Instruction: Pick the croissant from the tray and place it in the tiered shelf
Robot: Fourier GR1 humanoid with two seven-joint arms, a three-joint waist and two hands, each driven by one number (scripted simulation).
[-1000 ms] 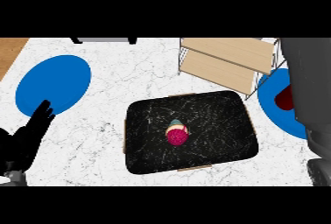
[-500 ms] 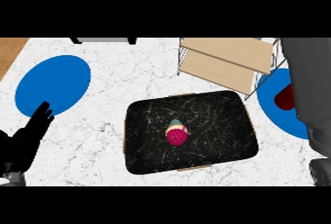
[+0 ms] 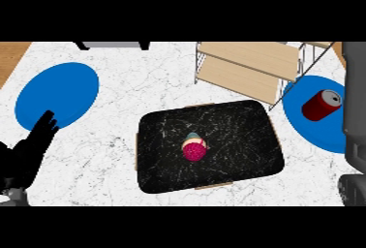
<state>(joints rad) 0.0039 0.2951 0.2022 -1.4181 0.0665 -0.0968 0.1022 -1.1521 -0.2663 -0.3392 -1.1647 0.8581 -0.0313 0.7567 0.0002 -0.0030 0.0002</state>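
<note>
Sitting mid-tray (image 3: 236, 121), the small pink item (image 3: 194, 149) does not look like a croissant, so a misidentified grasp is possible. The left hand (image 3: 28, 150) rests with fingers straight at the worktop's left edge; the red can (image 3: 321, 104) beside the tiered shelf (image 3: 250, 68) could be knocked.

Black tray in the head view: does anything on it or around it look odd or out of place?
Yes. The black tray holds no croissant, only a small pink-topped, cupcake-like item. A red soda can stands upright on the right blue plate. The wooden tiered shelf sits askew to the counter edge.
</note>
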